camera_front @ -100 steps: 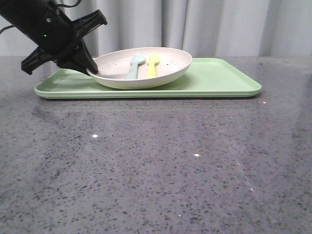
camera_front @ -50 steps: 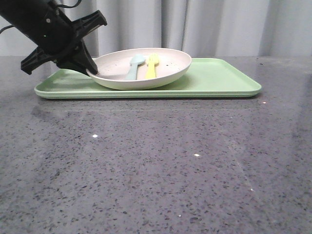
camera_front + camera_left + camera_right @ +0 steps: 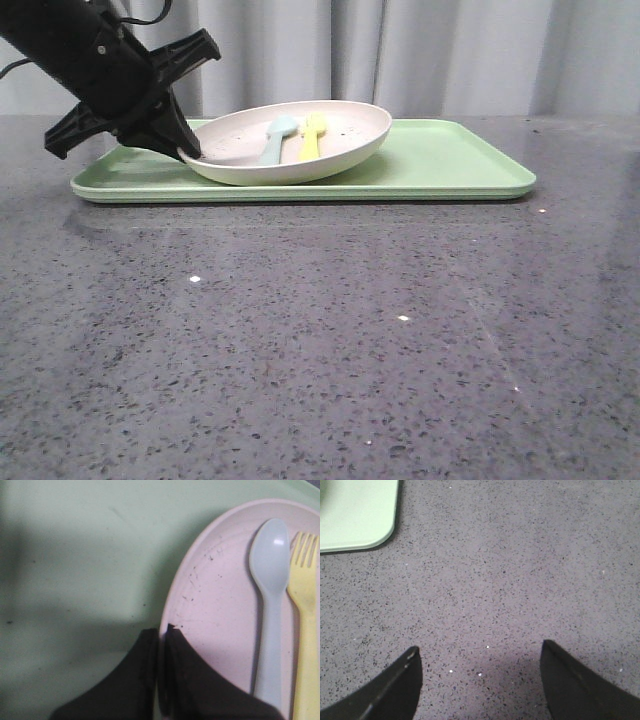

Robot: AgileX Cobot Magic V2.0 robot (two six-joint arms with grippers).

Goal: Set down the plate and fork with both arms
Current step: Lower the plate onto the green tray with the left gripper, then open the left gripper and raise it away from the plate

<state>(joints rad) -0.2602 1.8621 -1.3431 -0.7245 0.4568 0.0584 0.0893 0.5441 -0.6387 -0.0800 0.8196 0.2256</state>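
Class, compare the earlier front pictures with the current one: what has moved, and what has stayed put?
The left hand, shut on the plate rim, has lowered that edge slightly, the plate still tilted. The fork and spoon stay inside it; the tray is unmoved.

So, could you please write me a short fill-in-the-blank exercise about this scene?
1. The left gripper is shut on the rim of the ____.
2. In the plate, the blue spoon lies beside a yellow ____.
3. The plate is on a light-green ____.
4. The right gripper is open above the bare grey ____.

Missing words: plate; fork; tray; table.
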